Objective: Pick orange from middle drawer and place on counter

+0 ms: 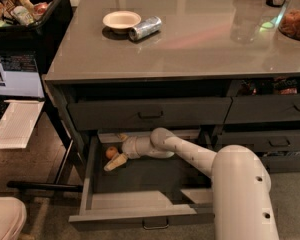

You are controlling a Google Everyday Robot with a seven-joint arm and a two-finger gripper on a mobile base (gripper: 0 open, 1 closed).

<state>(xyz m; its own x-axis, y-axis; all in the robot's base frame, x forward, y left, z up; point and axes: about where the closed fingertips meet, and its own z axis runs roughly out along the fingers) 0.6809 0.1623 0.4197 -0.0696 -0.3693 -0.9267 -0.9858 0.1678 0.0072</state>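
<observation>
The middle drawer is pulled out below the counter. The small round orange lies in its back left corner. My white arm reaches from the lower right into the drawer. My gripper points left at the orange, with one pale finger just below it and the other finger near the drawer's back, above it. The fingers stand apart on either side of the orange and are not closed on it.
A white bowl and a silver-blue can lying on its side are on the counter's far left. A bowl of snacks stands at the far right. The shallower drawer above is closed. A black bin of items stands to the left.
</observation>
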